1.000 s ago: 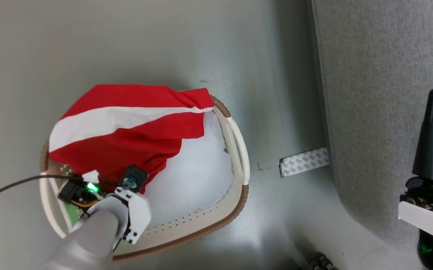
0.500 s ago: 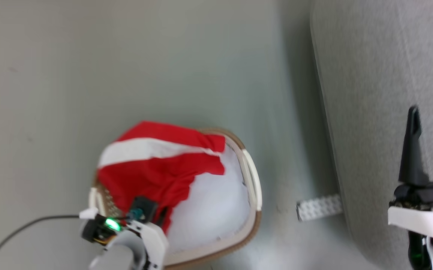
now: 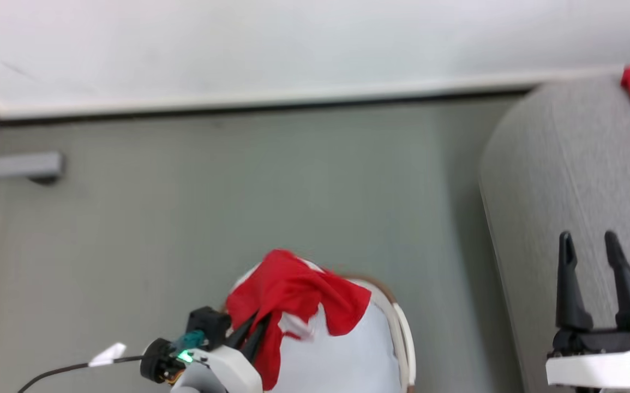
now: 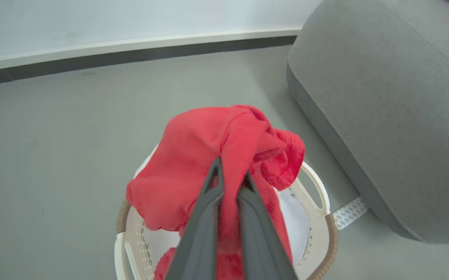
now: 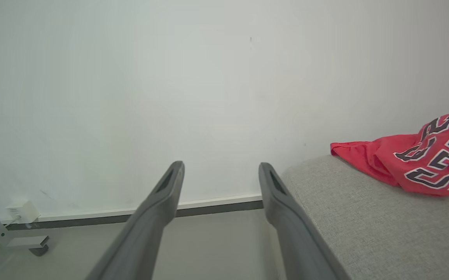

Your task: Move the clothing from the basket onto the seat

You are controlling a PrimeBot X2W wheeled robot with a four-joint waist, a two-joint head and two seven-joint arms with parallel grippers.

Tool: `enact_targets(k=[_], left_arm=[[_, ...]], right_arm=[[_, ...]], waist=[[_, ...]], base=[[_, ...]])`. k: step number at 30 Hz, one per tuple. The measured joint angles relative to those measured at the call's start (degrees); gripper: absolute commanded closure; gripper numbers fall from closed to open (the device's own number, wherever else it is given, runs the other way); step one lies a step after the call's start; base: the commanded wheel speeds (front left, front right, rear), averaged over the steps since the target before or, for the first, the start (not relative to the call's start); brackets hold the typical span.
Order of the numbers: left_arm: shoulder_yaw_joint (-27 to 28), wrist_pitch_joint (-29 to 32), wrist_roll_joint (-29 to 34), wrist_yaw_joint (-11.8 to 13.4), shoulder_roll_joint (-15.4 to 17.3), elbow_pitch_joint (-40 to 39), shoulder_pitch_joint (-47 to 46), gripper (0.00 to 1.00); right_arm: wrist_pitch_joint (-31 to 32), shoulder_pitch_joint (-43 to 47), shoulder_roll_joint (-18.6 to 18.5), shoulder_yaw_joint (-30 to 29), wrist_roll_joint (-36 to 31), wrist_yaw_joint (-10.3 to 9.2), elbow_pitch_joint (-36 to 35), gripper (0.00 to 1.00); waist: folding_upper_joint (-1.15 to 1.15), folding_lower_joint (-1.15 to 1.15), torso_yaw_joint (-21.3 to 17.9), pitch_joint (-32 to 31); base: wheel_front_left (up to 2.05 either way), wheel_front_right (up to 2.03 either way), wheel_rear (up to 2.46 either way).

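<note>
The left gripper [image 4: 230, 171] has closed fully, and its jaws are clamped on a fold of the red clothing [image 4: 193, 155]. A second ago that fabric lay spread across the basket [image 4: 331, 241], white band showing. Now it hangs bunched around and below the fingertips, with the basket beneath the jaws. The head camera has also tipped upward, so the shift of the whole scene is the camera's, not the basket's. The lowest fold seems to dip inside the basket still, though blur makes that uncertain.

The grasp appears to have taken, and the carry comes next. The seat [image 4: 383, 97] lies ahead and to the right of the left jaws. The right gripper [image 3: 588, 240] stays wide apart and empty above the seat's near edge. A lettered red piece [image 5: 422, 163] rests on the seat beyond its right fingertip.
</note>
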Motion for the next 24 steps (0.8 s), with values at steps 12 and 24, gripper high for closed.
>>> enact_targets(k=[12,24], left_arm=[[5.4,10.7,-5.8,6.8,3.6,-30.7,10.8,1.00],[9.7,13.4,-6.9,11.9,6.0,-43.5,13.6,1.00]], right_arm=[[0.0,5.5,0.0,1.8,-1.0,0.00,2.8,0.00],[0.0,9.6,0.0,5.2,-6.5,0.00,5.3,0.00]], waist=[[0.00,0.00,4.1,-13.8],[0.00,0.01,4.5,-20.1]], base=[[0.00,0.00,0.00],[0.00,0.00,0.00]])
